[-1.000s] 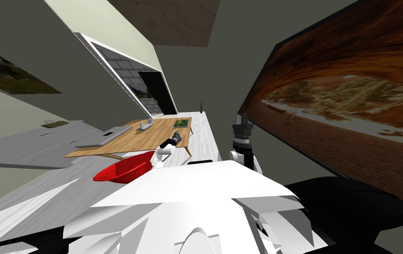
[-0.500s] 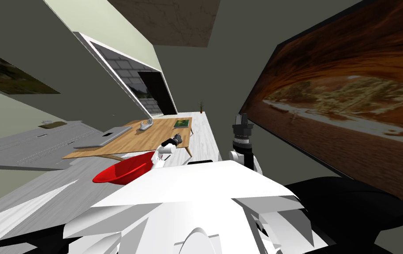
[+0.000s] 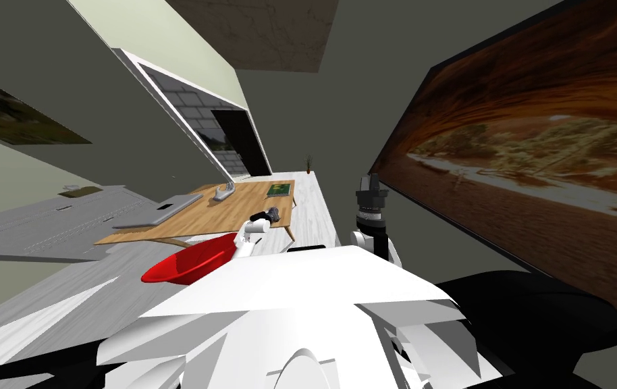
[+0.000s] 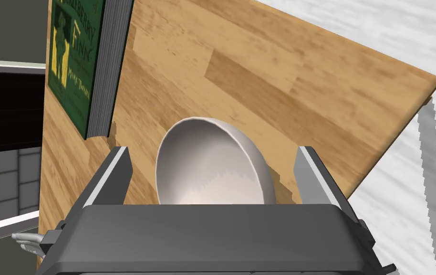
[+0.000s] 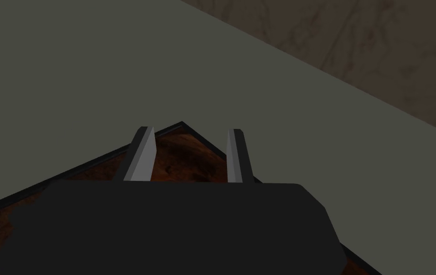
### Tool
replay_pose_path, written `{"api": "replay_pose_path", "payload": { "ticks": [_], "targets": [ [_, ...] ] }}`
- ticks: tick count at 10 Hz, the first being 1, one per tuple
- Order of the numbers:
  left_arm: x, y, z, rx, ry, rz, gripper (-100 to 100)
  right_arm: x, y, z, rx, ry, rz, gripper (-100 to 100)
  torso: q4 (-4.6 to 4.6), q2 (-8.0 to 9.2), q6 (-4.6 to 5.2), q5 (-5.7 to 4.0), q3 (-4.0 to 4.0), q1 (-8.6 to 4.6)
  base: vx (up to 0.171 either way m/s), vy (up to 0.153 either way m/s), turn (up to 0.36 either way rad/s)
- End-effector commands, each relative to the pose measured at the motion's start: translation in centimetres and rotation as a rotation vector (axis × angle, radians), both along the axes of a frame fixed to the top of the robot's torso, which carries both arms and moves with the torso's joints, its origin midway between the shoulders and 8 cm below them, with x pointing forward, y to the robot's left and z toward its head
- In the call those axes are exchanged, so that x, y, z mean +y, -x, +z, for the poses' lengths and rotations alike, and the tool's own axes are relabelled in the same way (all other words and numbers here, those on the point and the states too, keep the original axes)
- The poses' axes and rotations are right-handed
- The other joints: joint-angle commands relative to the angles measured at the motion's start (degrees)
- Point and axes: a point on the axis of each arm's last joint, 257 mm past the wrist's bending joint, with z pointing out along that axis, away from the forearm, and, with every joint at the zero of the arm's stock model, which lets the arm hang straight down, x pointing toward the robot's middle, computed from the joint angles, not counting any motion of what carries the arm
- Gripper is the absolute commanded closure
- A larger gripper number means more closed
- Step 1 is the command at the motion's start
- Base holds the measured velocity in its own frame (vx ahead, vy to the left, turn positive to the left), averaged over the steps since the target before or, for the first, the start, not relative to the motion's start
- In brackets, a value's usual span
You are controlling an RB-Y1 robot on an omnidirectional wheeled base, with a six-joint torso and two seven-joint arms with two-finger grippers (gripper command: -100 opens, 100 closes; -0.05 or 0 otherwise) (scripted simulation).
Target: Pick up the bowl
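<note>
A plain white bowl (image 4: 212, 167) stands on the wooden table (image 4: 284, 86) close to its corner. My left gripper (image 4: 212, 152) is open right over it, one finger (image 4: 113, 177) on each side of the bowl and apart from its walls. In the head view the left gripper (image 3: 270, 216) reaches out over the near corner of the table (image 3: 199, 219). My right gripper (image 5: 189, 141) is open with nothing between its fingers; that arm (image 3: 370, 206) is held upright at my right side.
A green book (image 4: 76, 62) lies on the table just beyond the bowl. A grey laptop (image 3: 165, 208) and a grey curved thing (image 3: 223, 192) sit further along the table. A big red bowl-shaped thing (image 3: 189, 265) is low by the table's near edge.
My left hand has dipped slightly towards the table. The head view has shifted a little, so my own view has moved. Both grippers stay as they were.
</note>
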Motion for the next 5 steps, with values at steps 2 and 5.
{"api": "replay_pose_path", "payload": {
  "ticks": [2, 5],
  "targets": [
    [0.3, 1.0, -1.8, 0.088, 0.006, 0.009, -100, 0.0, 0.0, 0.0, 0.0, 0.0, 0.0, 0, 0.0, 0.02, 0.0, 0.0, 0.01, -0.02, 0.031, 0.026, 0.004],
    [0.5, 1.8, -3.0, 0.148, 0.008, 0.014, -100, 0.0, 0.0, 0.0, 0.0, 0.0, 0.0, 0, 0.0, 0.0, 0.0, 0.0, 0.0, 0.0, 0.03, 0.026, 0.006]
  ]
}}
